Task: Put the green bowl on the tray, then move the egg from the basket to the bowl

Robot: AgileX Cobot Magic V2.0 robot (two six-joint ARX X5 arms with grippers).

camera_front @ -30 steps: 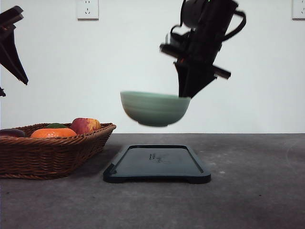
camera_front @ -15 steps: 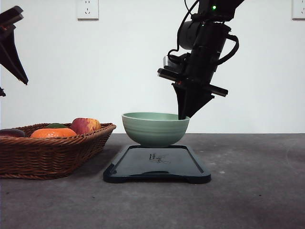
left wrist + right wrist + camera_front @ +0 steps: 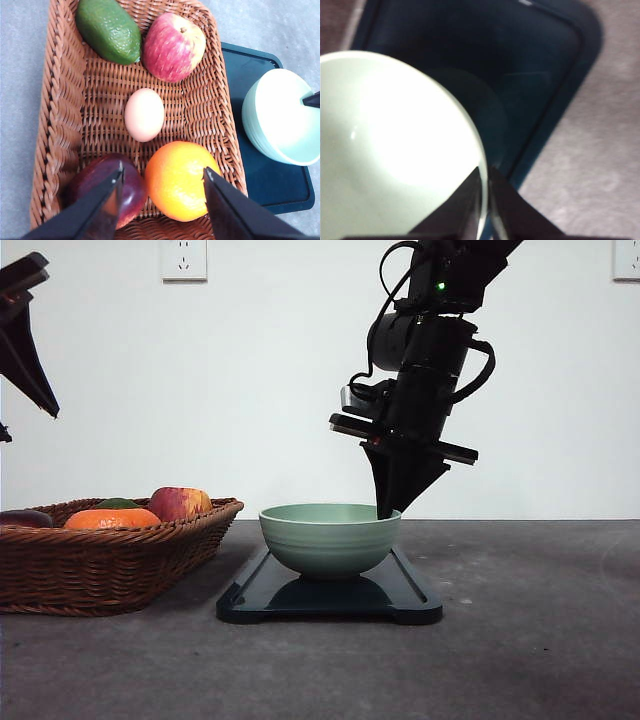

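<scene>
Reaching down steeply from above, the right gripper [image 3: 385,512] pinches the right rim of the green bowl [image 3: 329,538] between closed fingers, one inside and one outside (the right wrist view shows the rim clamped). The bowl sits on the tray [image 3: 405,595], left of which stands the basket [image 3: 110,560]. The left gripper [image 3: 162,197] hovers above the basket, jaws spread and empty. Inside lie the egg [image 3: 144,114], an apple [image 3: 173,46], an avocado [image 3: 109,30], an orange [image 3: 177,181] and a dark red fruit [image 3: 102,187].
</scene>
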